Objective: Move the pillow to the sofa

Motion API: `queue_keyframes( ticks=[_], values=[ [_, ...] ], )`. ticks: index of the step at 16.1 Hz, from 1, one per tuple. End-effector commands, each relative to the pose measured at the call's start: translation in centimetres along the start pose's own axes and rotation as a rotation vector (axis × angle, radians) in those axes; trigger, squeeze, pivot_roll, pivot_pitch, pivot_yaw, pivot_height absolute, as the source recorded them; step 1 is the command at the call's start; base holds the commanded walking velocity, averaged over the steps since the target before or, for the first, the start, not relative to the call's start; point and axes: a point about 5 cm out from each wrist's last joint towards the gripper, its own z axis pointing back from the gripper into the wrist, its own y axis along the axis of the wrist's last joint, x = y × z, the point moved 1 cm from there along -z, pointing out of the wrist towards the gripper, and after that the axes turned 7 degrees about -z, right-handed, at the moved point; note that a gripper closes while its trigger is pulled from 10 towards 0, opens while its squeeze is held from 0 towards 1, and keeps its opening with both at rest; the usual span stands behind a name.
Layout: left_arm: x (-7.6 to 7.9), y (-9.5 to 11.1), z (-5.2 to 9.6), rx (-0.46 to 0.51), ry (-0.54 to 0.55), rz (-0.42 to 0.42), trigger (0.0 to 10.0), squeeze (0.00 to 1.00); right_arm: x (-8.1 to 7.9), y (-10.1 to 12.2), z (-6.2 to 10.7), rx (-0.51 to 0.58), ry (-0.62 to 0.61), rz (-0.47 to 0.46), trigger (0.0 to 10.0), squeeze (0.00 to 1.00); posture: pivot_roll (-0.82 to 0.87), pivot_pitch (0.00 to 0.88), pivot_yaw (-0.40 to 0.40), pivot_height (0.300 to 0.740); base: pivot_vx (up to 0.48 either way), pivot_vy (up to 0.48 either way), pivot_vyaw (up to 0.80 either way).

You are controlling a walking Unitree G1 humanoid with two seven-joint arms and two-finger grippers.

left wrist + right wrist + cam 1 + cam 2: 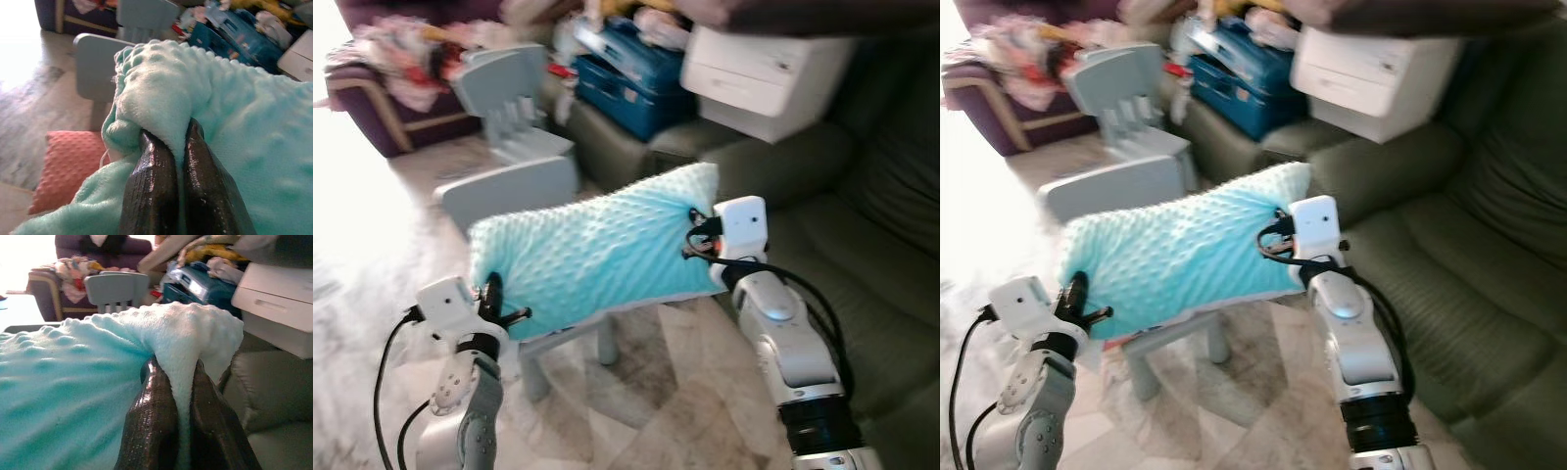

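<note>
A light turquoise dotted pillow (592, 257) hangs in the air between my two arms, above a small grey chair. My left gripper (492, 294) is shut on the pillow's left end, its black fingers (151, 181) pinching the fabric. At the other end my right gripper (695, 238) is shut on the pillow's right corner (181, 347), with the plush squeezed between the fingers (154, 416). The dark green sofa (862, 264) lies to the right, its seat cushions just beyond my right arm.
A grey child's chair (524, 191) stands under the pillow and a second one (514, 98) behind it. A white printer (764, 73) and blue cases (626, 69) crowd the sofa's far end. An orange pillow (66, 171) lies below. A purple armchair (372, 98) stands far left.
</note>
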Motion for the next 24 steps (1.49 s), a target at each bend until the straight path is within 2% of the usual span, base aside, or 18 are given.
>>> queue_keyframes(
  ticks=[1,7,24],
  values=[
    [-0.24,-0.13,0.1,-0.01,0.005,0.005,10.0,0.0,-0.53,0.8,-0.07,0.035,0.016,0.006,10.0,0.0,-0.17,0.0,0.029,0.74,0.0,0.0,0.0],
    [-0.08,-0.24,0.18,-0.014,0.0,0.008,10.0,0.0,-0.44,0.78,-0.05,0.032,0.013,0.007,10.0,0.0,-0.18,0.0,0.029,0.74,0.0,0.0,0.0],
    [-0.32,-0.15,0.16,-0.008,0.018,0.015,10.0,0.0,-0.37,0.76,0.03,0.027,0.01,0.01,10.0,0.0,-0.18,0.0,0.028,0.74,0.0,-0.271,0.0]
  ],
)
